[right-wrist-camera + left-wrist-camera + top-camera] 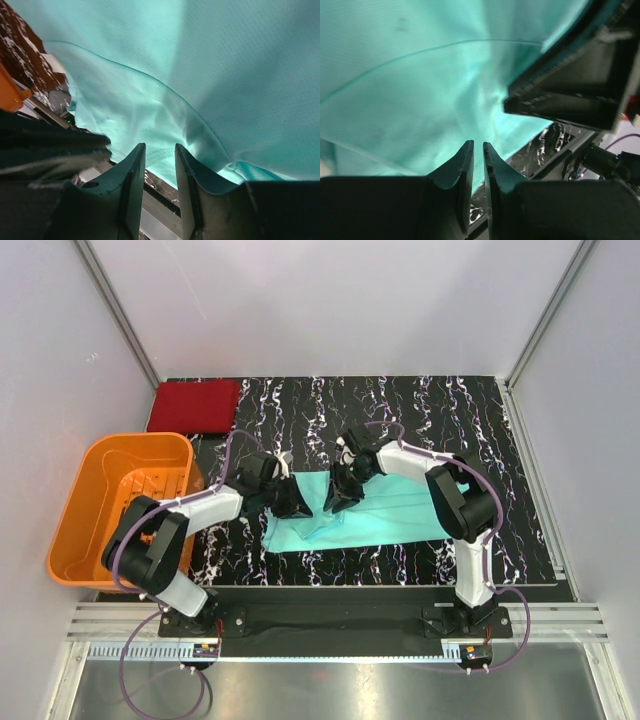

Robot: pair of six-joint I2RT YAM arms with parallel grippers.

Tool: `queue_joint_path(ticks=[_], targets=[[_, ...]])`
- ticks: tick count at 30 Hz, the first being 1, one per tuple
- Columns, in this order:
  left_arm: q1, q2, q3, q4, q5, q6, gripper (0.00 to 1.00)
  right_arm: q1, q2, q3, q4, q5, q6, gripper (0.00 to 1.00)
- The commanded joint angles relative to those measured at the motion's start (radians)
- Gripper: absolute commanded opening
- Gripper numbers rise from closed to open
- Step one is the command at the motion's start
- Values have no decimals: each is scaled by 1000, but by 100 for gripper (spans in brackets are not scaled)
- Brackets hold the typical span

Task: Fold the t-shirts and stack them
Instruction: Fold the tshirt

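The light teal-green t-shirt [385,512] lies partly folded on the black marbled table [440,410], with a creased heap at its left end. The dark red t-shirt [195,405] rests folded at the table's back left corner. My left gripper [298,506] hangs over the teal shirt's left end; in the left wrist view this gripper [478,144] shows only a narrow slit between its jaws, nothing in it, teal cloth [420,75] beyond. My right gripper [336,500] hovers close beside it. In its own view it [160,146] is open and empty above the cloth [225,65].
An orange slatted basket [120,502] stands on the table at its left edge, close to the left arm. The two grippers are a few centimetres apart. White walls with metal rails enclose the table on three sides.
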Motion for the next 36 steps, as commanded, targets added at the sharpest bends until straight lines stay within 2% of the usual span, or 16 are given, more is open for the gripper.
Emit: queue_joint_path(ticks=[1, 5, 12, 16, 19, 23, 24, 27, 30, 33, 36], targets=[[-30, -64, 7, 51, -31, -16, 18, -1, -46, 65, -18, 29, -20, 38], [-56, -28, -1, 72, -18, -28, 18, -4, -37, 30, -1, 40, -22, 37], [-121, -25, -139, 163, -39, -61, 18, -9, -100, -174, 88, 58, -11, 36], [-124, -40, -176, 147, -48, -45, 17, -12, -107, -227, 118, 57, -9, 36], [-116, -99, -121, 50, -27, -15, 18, -12, -144, -227, 103, 46, -14, 36], [-99, -181, 103, -152, -107, 70, 34, -14, -227, -196, 54, 75, -28, 38], [-77, -175, 132, -185, -117, 80, 36, -15, -245, -175, 43, 83, -35, 42], [5, -126, 209, -175, -67, 84, 37, -26, -259, -136, 31, 97, -32, 54], [68, -25, 263, -138, -24, 71, 35, -50, -237, -95, 42, 78, -25, 55], [112, 80, 303, -123, -4, 73, 31, -76, -186, -47, 46, 35, -12, 51], [138, 139, 300, -84, -1, 71, 28, -106, -143, -30, 94, -15, 17, 35]])
